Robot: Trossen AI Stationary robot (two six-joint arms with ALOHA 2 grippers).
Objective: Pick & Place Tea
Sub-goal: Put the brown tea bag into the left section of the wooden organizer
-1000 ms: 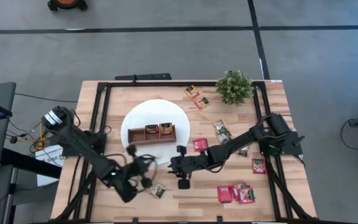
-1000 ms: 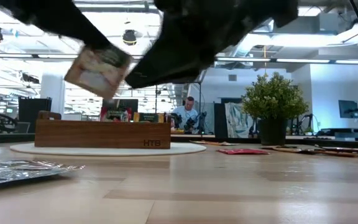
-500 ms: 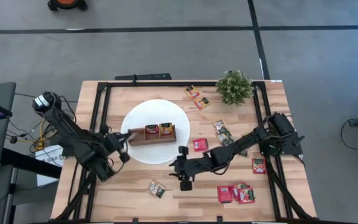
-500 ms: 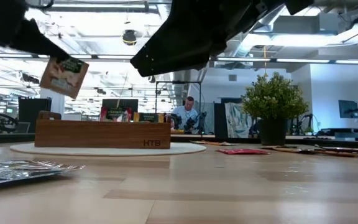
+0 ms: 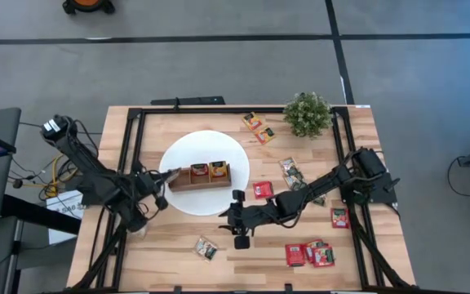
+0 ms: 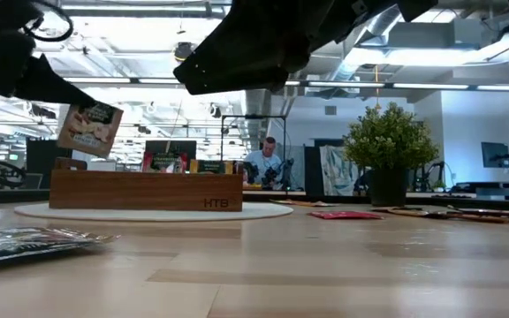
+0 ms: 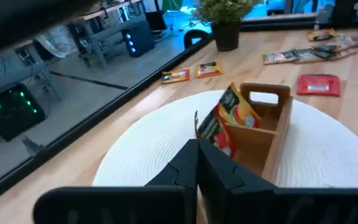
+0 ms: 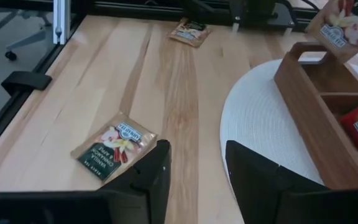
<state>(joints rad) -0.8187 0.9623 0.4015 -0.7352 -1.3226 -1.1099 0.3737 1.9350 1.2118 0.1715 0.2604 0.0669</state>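
My left gripper [image 5: 164, 179] is shut on a green-and-orange tea sachet [image 7: 230, 117] and holds it over the left end of the brown wooden tray [image 5: 199, 175]. The tray stands on the white disc [image 5: 205, 202]. In the low view the sachet [image 6: 89, 130] hangs just above the tray's end handle [image 6: 67, 164]. My right gripper [image 5: 237, 219] stands open above the bare wood near the disc's front edge, with nothing between its fingers [image 8: 156, 171]. Another sachet [image 8: 117, 147] lies flat on the table beyond those fingers. My left gripper pinches the sachet at one edge near a corner [image 7: 204, 133] between its two shut fingers. The fingers come from the table's left, slanting a little down. The sachet sticks out past the fingertips, tilted and clear of the tray and the disc.
Two tray compartments hold sachets [image 5: 209, 171]. Loose sachets lie on the wood at the front [image 5: 206, 248], front right [image 5: 309, 254], right [image 5: 339, 216] and beside the disc [image 5: 263, 189]. More lie near the potted plant [image 5: 307, 114]. A black frame [image 5: 133, 139] rims the table.
My left gripper has carried the sachet from the table's front, left of the right gripper, toward the far edge. It reached the tray's left end, moving fast at first and then slowing. The sachet has sunk a little toward the tray and stays clear of it.
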